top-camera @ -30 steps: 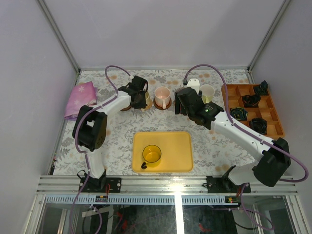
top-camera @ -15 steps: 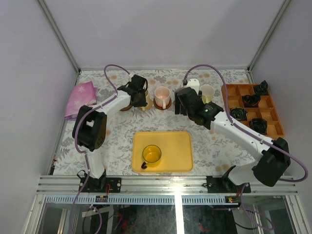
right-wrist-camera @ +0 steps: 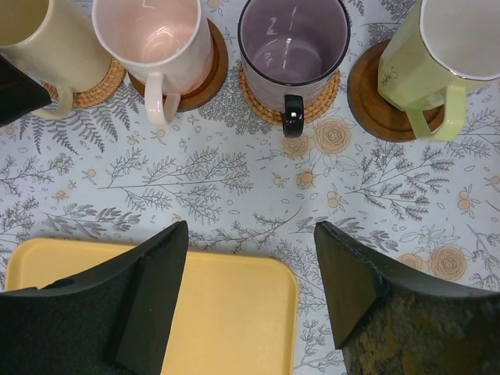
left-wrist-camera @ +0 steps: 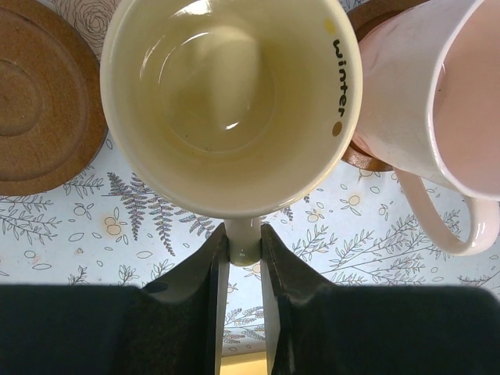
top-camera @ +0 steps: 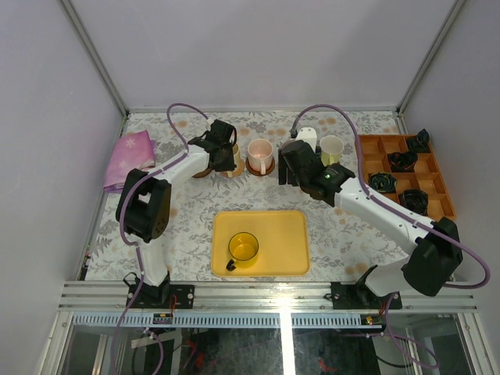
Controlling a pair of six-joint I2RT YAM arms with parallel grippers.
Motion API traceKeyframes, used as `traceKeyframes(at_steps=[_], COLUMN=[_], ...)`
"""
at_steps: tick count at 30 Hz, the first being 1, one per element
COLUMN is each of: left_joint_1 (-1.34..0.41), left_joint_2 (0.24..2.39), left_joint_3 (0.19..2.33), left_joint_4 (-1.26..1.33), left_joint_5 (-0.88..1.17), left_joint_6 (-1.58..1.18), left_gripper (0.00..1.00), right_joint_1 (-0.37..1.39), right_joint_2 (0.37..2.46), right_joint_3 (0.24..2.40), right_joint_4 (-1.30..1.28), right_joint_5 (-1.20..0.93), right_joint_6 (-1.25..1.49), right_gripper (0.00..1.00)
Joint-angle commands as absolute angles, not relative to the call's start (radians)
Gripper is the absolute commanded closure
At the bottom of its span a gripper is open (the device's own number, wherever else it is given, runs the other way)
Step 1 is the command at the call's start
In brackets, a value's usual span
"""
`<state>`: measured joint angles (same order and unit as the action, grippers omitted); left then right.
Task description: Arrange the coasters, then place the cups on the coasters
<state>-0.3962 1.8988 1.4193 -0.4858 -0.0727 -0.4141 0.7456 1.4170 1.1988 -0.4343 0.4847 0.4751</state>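
My left gripper (left-wrist-camera: 244, 234) is shut on the handle of the cream cup (left-wrist-camera: 226, 94). That cup stands on a tan woven coaster (right-wrist-camera: 100, 87), and my left gripper (top-camera: 223, 152) covers most of it from above. An empty brown coaster (left-wrist-camera: 39, 101) lies to its left. The pink cup (right-wrist-camera: 152, 39) sits on a dark coaster (right-wrist-camera: 215, 66), the grey-purple cup (right-wrist-camera: 293, 43) on a tan coaster (right-wrist-camera: 324, 98), and the pale green cup (right-wrist-camera: 437, 55) on a dark coaster (right-wrist-camera: 367, 109). The yellow cup (top-camera: 243, 248) stands on the yellow tray (top-camera: 289, 234). My right gripper (right-wrist-camera: 250, 234) hangs open and empty over the tray's far edge.
An orange compartment tray (top-camera: 367, 148) with small black objects stands at the right. A pink cloth (top-camera: 129, 158) lies at the far left. The walls of the enclosure close in the table on three sides.
My right arm has shifted slightly to the left. The left gripper stays at the cream cup's handle.
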Motion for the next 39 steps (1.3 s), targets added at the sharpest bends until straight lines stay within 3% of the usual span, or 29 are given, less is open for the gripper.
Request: traceKeyframes(at_steps=[1,14,30,39], left_joint_1=[-0.389,-0.388,-0.388,-0.388], left_joint_2=[1.886,1.88,1.843,1.821], left_joint_3=[1.444,1.443,1.403,1.378], left_joint_4=[-0.448,-0.459,-0.489,-0.497], left_joint_5=[-0.086,-0.092,-0.127,-0.151], left_joint_6=[-0.414,-0.4,-0.392,-0.4], left_gripper=[0.9,0.91,0.62,0.6], right_joint_1=[0.751,0.752,0.75,0.751], right_joint_2=[1.428,1.44,1.435,1.43], right_joint_3=[1.221,1.232,1.219,1.214], right_joint_4=[-0.405,-0.408,-0.403,-0.403], right_joint_5=[0.48,0.479,0.448,0.448], right_joint_6=[0.471,0.465,0.465,0.466], right_gripper=[0.27,0.26,0.26,0.26])
